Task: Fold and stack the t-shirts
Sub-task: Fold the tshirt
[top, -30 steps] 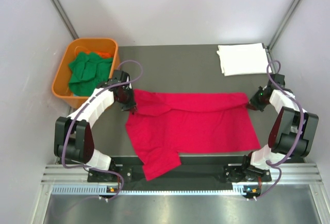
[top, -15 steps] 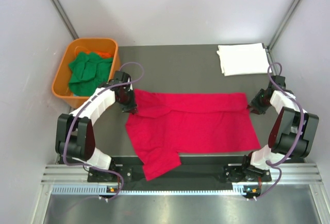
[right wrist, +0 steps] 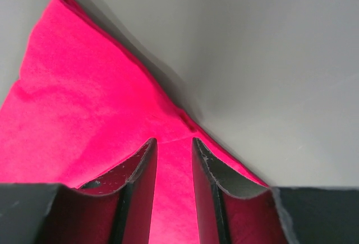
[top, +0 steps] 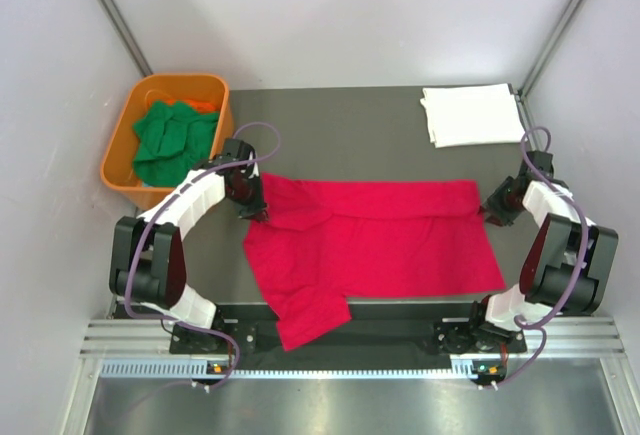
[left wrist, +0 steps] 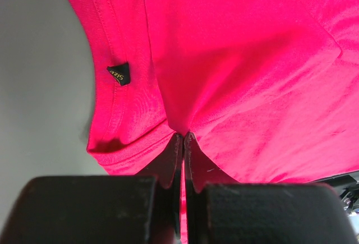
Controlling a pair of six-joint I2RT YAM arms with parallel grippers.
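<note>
The soft, light red t-shirt (top: 380,240) lay just right of the orange tub (top: 122,147), likely best pinched at corners; the left gripper (top: 257,212) clamped its tub-side edge; the right gripper (top: 491,205) gaped at its far corner.

A bright red cloth t-shirt (top: 380,240) was spread centrally, a white t-shirt (top: 470,115) folded far right, green t-shirts (top: 170,140) crumpled far left.

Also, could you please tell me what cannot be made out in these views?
Green t-shirts: number unclear from the top view, bunched in the orange tub.
Black tag on the red t-shirt: lettering too small, left wrist view.
Left gripper: fingertips hidden under its own wrist, top view.
White t-shirt: lower layers hidden by its top fold, top view.
</note>
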